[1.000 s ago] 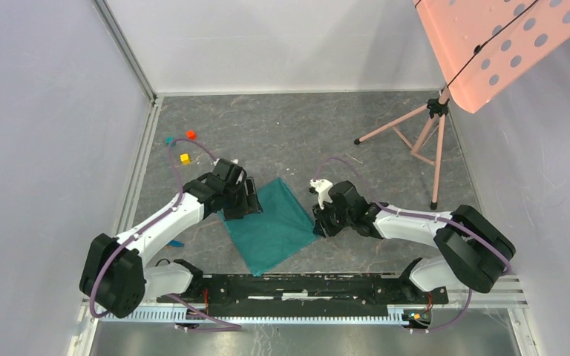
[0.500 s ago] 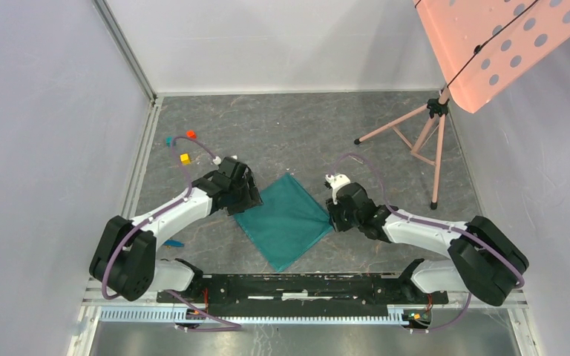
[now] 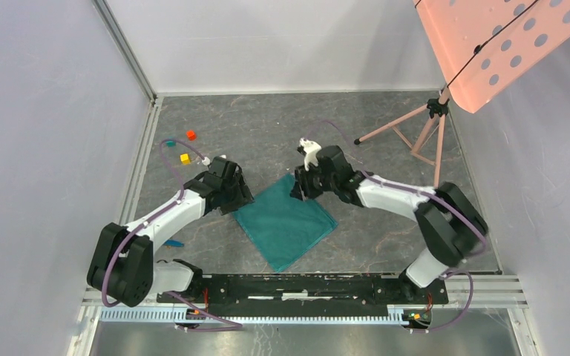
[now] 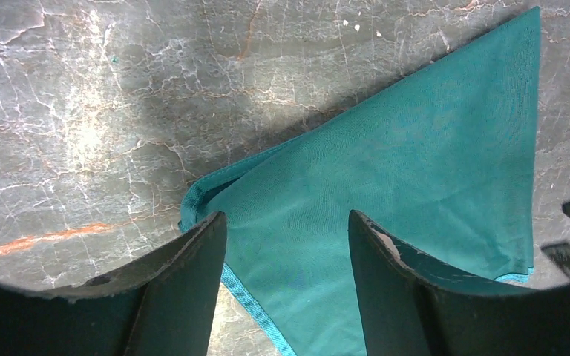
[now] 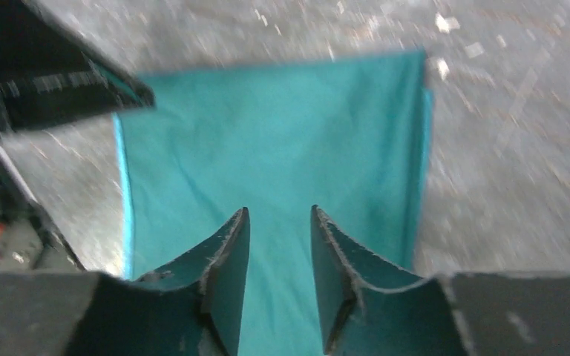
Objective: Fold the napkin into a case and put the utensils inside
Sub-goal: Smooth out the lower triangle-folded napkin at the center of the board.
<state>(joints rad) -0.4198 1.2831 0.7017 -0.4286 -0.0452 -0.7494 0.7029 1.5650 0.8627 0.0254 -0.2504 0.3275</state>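
The teal-green napkin (image 3: 286,222) lies flat on the grey floor as a folded square turned like a diamond. My left gripper (image 3: 239,199) is open and low over its left corner; in the left wrist view the cloth (image 4: 415,148) shows between my spread fingers (image 4: 193,267), which hold nothing. My right gripper (image 3: 299,190) is open over the napkin's far corner; its view is blurred, with the cloth (image 5: 267,133) under the empty gap. A slim blue utensil (image 3: 174,242) peeks out beside my left arm. The gold spoon is out of view.
Red (image 3: 191,135), yellow (image 3: 184,158) and teal (image 3: 169,143) cubes lie at the far left. A pink tripod (image 3: 415,137) stands at the far right under a perforated pink panel (image 3: 505,44). Walls close in both sides.
My right gripper has left the napkin's right corner and swung back and left to its far corner. The napkin has shifted slightly right. My left gripper has edged to the left corner.
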